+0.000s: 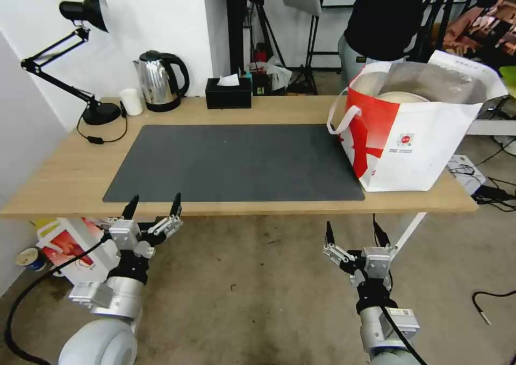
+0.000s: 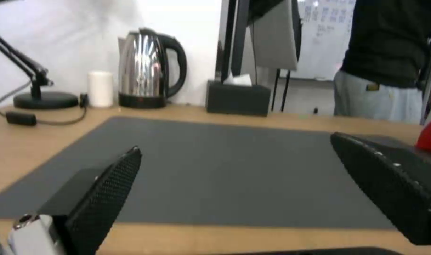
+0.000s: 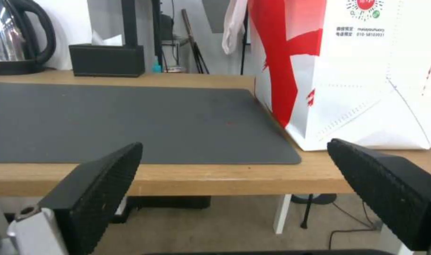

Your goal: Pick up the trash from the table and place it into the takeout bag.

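Since the takeout bag (image 1: pixel 414 139) at the right of the frame already shows a beige bowl (image 1: pixel 400 96) inside its foil mouth, and no trash lies on the grey mat (image 1: pixel 236 160) mid-frame, the task looks finished. Low in the frame, before the surface (image 1: pixel 64 177), the left pincer (image 1: pixel 153 206) and right pincer (image 1: pixel 352 231) hang spread, holding nothing.

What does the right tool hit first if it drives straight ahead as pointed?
Probably the takeout bag: the open right tool hangs higher than the tabletop, in front of it. It would clear the table's edge, and the takeout bag comes next. Depth is unclear.
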